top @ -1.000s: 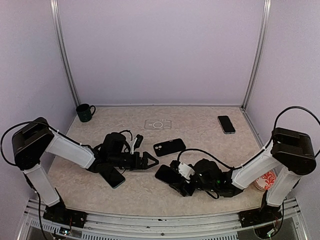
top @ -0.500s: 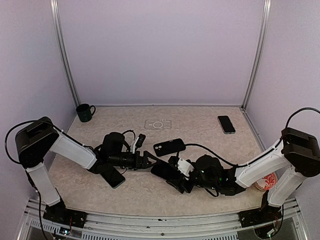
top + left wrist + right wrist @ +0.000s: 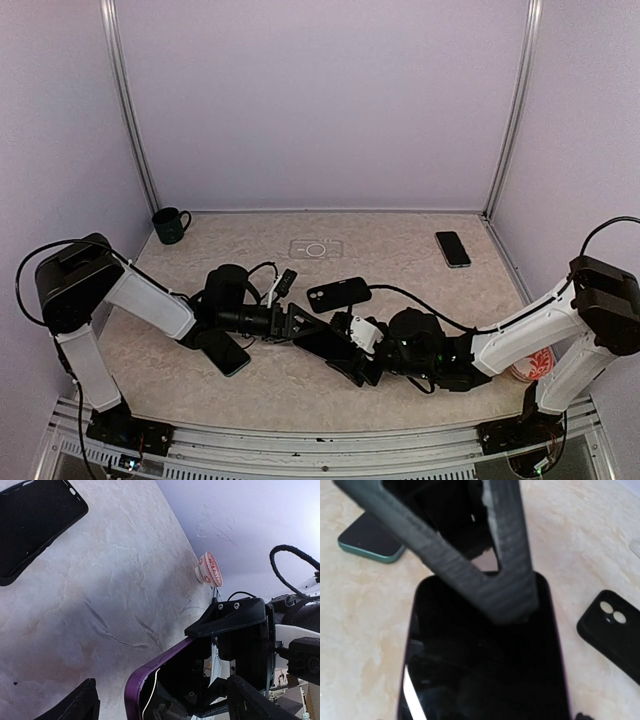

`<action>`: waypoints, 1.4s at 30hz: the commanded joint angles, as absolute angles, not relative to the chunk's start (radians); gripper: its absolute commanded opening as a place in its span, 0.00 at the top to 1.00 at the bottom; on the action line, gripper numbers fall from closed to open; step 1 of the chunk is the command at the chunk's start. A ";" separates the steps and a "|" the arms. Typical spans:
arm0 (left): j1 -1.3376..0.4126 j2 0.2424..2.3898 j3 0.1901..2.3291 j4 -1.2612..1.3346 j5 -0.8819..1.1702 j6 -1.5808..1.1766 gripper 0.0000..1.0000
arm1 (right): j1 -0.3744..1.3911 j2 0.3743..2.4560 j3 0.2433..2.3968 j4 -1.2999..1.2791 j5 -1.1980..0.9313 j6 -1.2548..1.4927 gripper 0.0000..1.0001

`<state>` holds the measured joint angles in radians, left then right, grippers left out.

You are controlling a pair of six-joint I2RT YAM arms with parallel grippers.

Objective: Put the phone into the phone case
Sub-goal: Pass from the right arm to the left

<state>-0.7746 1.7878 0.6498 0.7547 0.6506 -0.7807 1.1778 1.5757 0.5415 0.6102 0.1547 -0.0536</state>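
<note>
My right gripper [image 3: 354, 351] is clamped on the purple-edged phone [image 3: 485, 665]. My left gripper [image 3: 301, 325] has its jaws spread with the phone's free end between them. The black phone case [image 3: 338, 294] lies flat just beyond both.

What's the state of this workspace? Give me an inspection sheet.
Surface: marbled beige table; no spills seen.
Job's things: purple-edged phone held tilted in the right tool; black case flat on the table, apart from it.
Clutter: green mug, clear case, black phone, teal phone, red-and-white cup.
Tools: left tool open, jaws flanking the phone's free end; right tool shut on the phone.
Cables: black cable loops over the right arm.
Surroundings: lilac walls, metal posts.
</note>
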 commanded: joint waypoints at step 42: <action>-0.792 1.830 0.641 0.978 0.807 -0.898 0.92 | 1.218 1.577 0.552 0.701 0.286 -0.162 0.37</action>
<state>-0.7776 1.8156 0.6415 0.9226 0.7559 -0.8928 1.2106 1.5791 0.5430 0.6476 0.2501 -0.1459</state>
